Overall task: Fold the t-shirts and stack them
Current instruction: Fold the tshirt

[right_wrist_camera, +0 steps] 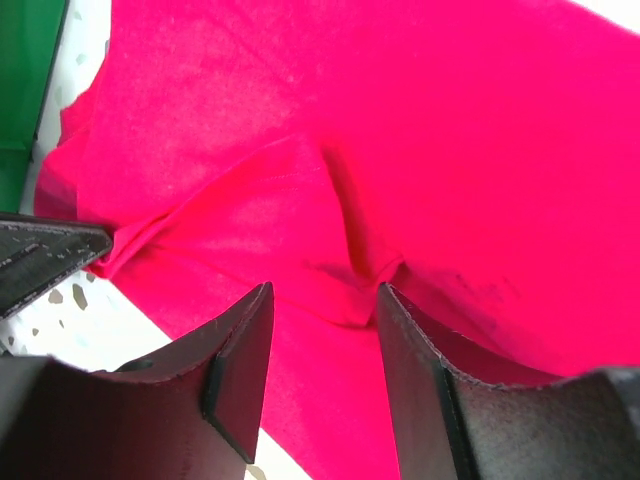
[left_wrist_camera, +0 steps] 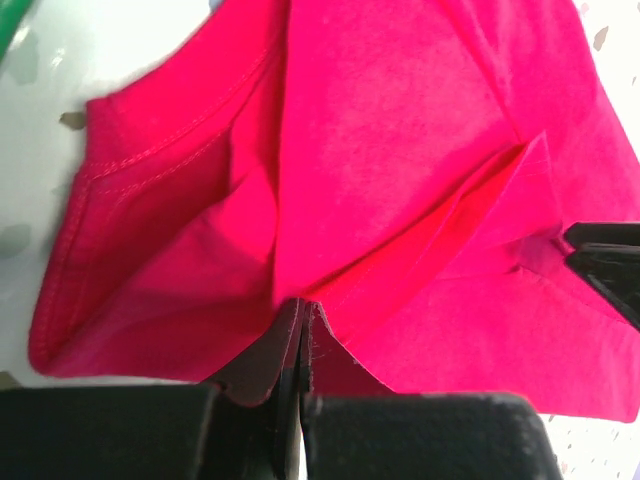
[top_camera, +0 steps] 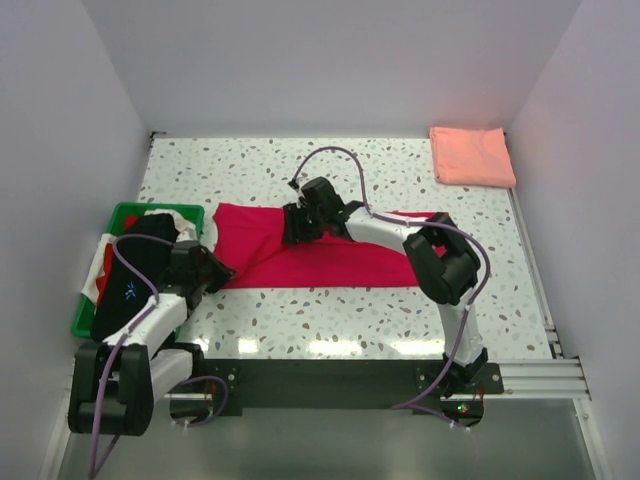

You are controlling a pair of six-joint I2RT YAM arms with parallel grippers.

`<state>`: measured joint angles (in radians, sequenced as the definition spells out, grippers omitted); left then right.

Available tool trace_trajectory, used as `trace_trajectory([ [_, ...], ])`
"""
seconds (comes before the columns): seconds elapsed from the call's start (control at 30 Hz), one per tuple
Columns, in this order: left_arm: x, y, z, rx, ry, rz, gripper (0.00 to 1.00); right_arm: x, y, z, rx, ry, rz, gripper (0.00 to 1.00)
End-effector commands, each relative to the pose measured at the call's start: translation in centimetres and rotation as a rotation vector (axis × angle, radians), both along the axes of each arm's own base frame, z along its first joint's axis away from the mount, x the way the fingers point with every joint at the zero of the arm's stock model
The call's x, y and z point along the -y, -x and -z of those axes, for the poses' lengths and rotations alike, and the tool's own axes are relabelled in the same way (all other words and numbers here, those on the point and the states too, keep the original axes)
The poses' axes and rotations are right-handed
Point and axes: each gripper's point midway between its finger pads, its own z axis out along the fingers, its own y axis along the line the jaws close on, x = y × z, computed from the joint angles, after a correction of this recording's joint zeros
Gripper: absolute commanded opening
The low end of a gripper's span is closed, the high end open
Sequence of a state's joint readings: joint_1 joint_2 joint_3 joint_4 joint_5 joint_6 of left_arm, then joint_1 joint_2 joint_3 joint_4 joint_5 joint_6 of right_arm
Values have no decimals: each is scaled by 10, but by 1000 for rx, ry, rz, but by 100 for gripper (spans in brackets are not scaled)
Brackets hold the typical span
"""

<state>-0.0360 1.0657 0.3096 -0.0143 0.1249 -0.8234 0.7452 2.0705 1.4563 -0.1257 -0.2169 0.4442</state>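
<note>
Folding looks half done: salmon t-shirt [top_camera: 472, 156] sits folded apart; left gripper [left_wrist_camera: 300, 335] pinches the crimson t-shirt [top_camera: 330, 265], right gripper [right_wrist_camera: 323, 295] gapes over it.

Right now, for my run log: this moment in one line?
red t-shirt: on table | left gripper: shut on its edge | right gripper: open over it | pink t-shirt: folded, far right corner

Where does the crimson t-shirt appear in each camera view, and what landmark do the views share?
Top external: crimson t-shirt spread across the middle of the table.
Left wrist: fills most of the frame, edge pinched in the left fingers.
Right wrist: fills most of the frame, bunched under the open right fingers.
Shared landmark: green crate, on the left in every view.
</note>
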Motion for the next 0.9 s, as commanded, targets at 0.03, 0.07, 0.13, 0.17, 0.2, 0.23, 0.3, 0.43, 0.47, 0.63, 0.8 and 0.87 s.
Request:
trace_trajectory([
  [0.03,-6,7,3,-20,-21,-31,0,-8,-18,-63,149,-90,30,51],
  [0.07,-6,8,4,-23,-21,-36,0,-8,-20,-64,156,-87,39,51],
  [0.13,-8,9,6,-33,-26,-46,0,-8,-23,-70,165,-97,49,52],
  [0.17,-8,10,6,-34,-26,-47,0,-9,-25,-72,171,-101,56,52],
  [0.2,-9,11,7,-39,-30,-51,0,-10,-26,-70,168,-102,58,54],
  [0.23,-11,12,9,-49,-40,-61,0,-14,-28,-75,176,-113,59,54],
  [0.3,-14,13,11,-53,-50,-71,0,-18,-33,-68,162,-105,57,54],
  [0.43,-17,13,12,-60,-65,-78,0,-37,-43,-63,139,-126,33,54],
  [0.47,-17,14,13,-64,-66,-79,0,-41,-43,-60,128,-130,24,54],
  [0.63,-16,10,13,-62,-65,-72,0,-58,-47,-31,76,-135,-19,54],
  [0.8,-18,12,19,-82,-78,-78,0,-67,-45,-14,46,-141,-58,54],
  [0.87,-18,13,21,-86,-79,-77,0,-70,-43,-16,37,-156,-69,54],
])
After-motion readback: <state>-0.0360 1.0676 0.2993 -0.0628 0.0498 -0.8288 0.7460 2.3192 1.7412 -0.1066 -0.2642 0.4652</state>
